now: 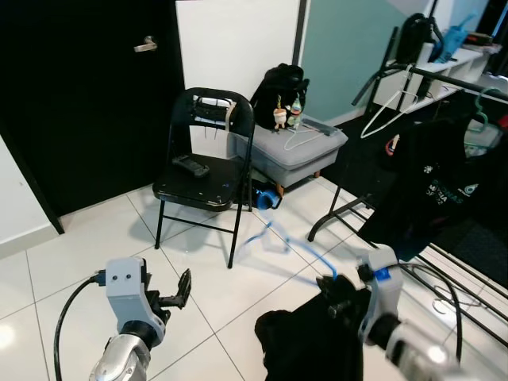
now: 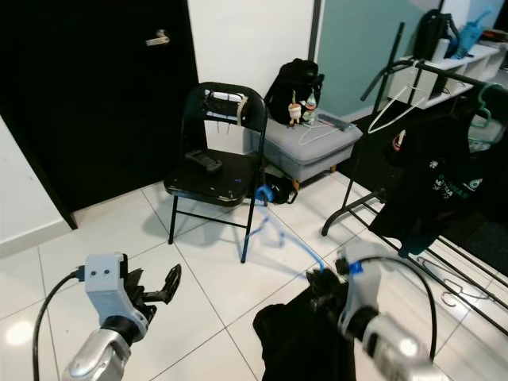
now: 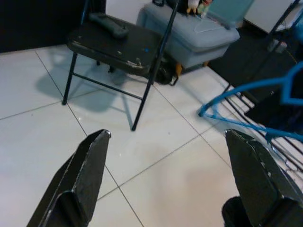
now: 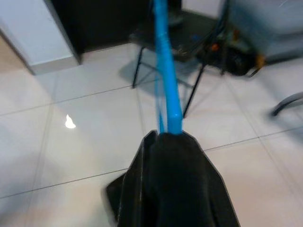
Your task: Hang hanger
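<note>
Right wrist view: your right gripper (image 4: 173, 137) clenches the blue hanger (image 1: 294, 242), its length pointing toward the chair (image 1: 202, 171); the clothes rack (image 1: 444, 79) lies right of the chair, nearer this arm. Left gripper (image 3: 170, 175) hangs released.

A bright blue hanger (image 1: 295, 243) carries a black garment (image 1: 305, 341). The folding chair (image 1: 202, 171) is black, with a black remote (image 1: 190, 165) on its seat. Behind it sit a grey storage box (image 1: 298, 151) and a black backpack (image 1: 279, 94). The floor (image 1: 71, 254) is glossy white tile, the door (image 1: 79, 95) black. A white hanger (image 1: 389, 111) and a black shirt with white print (image 1: 436, 178) hang on a black rack (image 1: 373, 75).
</note>
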`<state>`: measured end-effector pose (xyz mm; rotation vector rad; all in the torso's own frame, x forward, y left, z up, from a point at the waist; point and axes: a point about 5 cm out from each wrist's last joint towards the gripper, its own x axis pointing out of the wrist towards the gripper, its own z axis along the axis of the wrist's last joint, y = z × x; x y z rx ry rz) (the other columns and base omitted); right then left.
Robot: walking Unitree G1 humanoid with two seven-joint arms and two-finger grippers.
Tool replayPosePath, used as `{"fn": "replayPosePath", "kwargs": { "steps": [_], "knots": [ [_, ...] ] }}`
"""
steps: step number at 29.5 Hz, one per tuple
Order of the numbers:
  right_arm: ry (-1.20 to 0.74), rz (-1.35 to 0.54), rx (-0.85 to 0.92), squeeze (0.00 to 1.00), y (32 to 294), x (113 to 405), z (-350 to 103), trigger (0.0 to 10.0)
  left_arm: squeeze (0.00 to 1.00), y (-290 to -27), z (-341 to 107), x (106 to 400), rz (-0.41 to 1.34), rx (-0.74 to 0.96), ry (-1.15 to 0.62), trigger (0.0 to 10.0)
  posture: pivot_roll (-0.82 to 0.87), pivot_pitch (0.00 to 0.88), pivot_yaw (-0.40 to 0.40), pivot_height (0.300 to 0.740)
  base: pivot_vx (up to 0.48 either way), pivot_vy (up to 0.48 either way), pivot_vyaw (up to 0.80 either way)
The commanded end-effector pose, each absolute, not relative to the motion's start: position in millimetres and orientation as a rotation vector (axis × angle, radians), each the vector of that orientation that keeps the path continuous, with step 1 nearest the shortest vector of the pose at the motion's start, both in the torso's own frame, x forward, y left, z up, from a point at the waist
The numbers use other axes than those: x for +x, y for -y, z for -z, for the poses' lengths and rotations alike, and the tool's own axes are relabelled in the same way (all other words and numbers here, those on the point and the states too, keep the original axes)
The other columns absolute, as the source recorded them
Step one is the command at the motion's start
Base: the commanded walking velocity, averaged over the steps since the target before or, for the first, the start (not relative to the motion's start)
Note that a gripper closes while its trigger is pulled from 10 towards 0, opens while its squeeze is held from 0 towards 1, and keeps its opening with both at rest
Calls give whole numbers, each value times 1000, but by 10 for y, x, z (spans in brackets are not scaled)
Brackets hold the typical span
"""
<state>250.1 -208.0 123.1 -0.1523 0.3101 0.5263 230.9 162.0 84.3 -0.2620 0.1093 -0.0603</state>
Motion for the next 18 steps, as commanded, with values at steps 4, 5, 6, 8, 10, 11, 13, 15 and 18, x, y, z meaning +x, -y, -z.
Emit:
{"fn": "replayPosePath", "kwargs": {
  "steps": [4,5,6,8,10,11,13,15,18],
  "knots": [
    [-287,-673,-380,0,2189,2675,-1534,10000,0,-1568,-774,2351,95,-288,-157,10000,-79,0,-29,740,0,0,0],
    [-287,-673,-380,0,2189,2675,-1534,10000,0,-1568,-774,2351,95,-288,-157,10000,-79,0,-29,740,0,0,0],
    [-267,-737,-438,0,2194,2733,-1668,10000,0,-1542,-785,2395,136,-290,-161,10000,-79,0,-28,740,0,0,0],
    [-247,-800,-466,0,2179,2781,-1779,10000,0,-1545,-827,2500,158,-284,-151,10000,-80,0,-23,740,0,0,0],
    [-237,-850,-497,0,2169,2809,-1857,10000,0,-1551,-876,2596,172,-274,-135,10000,-82,0,-20,740,0,0,0],
    [-224,-897,-510,0,2152,2830,-1944,10000,0,-1553,-951,2729,171,-261,-108,10000,-87,0,-15,740,0,0,0],
    [-222,-928,-512,0,2141,2845,-2002,10000,0,-1554,-1002,2817,166,-253,-90,10000,-89,0,-14,740,0,0,0],
    [-200,-964,-497,0,2078,2861,-2061,10000,0,-1505,-1068,2898,181,-296,-77,10000,-97,0,-10,740,0,0,0],
    [-150,-1022,-462,0,1949,2879,-2156,10000,0,-1347,-1175,2975,260,-356,-61,10000,-97,0,-9,740,0,0,0]
  ]
}}
